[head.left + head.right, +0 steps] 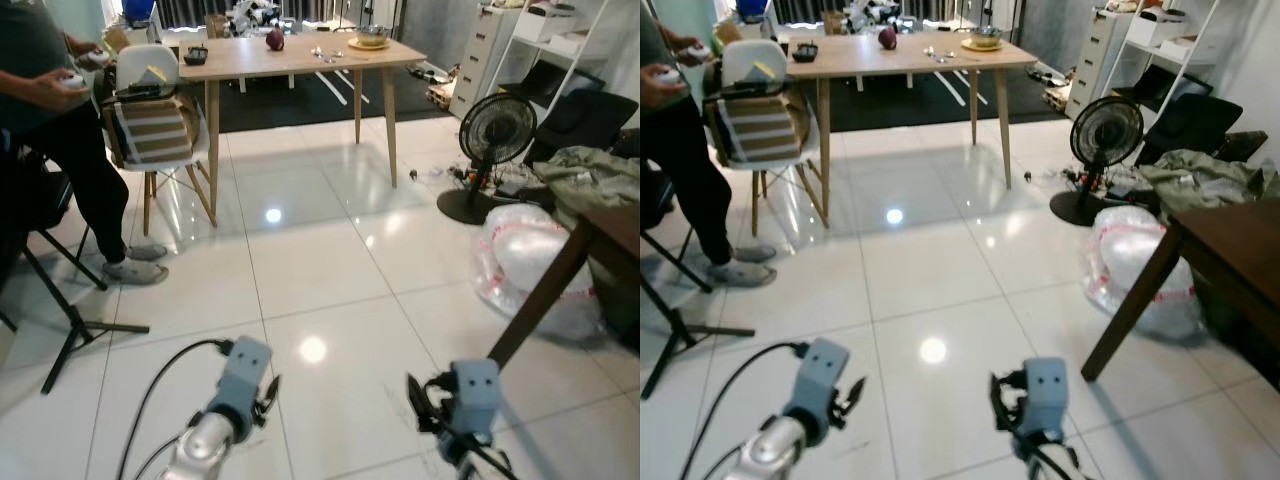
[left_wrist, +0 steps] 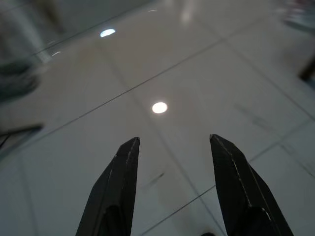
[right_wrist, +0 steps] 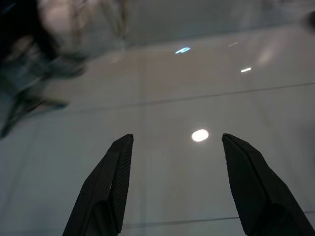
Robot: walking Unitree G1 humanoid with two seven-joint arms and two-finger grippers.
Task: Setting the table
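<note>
White tiled floor (image 1: 320, 270) fills your frame. One wooden table (image 1: 300, 60) stands upper centre, carrying one bowl (image 1: 372, 36) and one dark fruit (image 1: 274, 40). Your two grippers, left gripper (image 2: 172, 147) and right gripper (image 3: 174, 147), hang low, fingers spread wide, empty. One person (image 1: 50, 110) stands upper left.

The right gripper (image 3: 174, 147) hangs over the pale tiled floor (image 3: 162, 98), fingers (image 3: 106, 191) wide apart, holding nothing.
</note>
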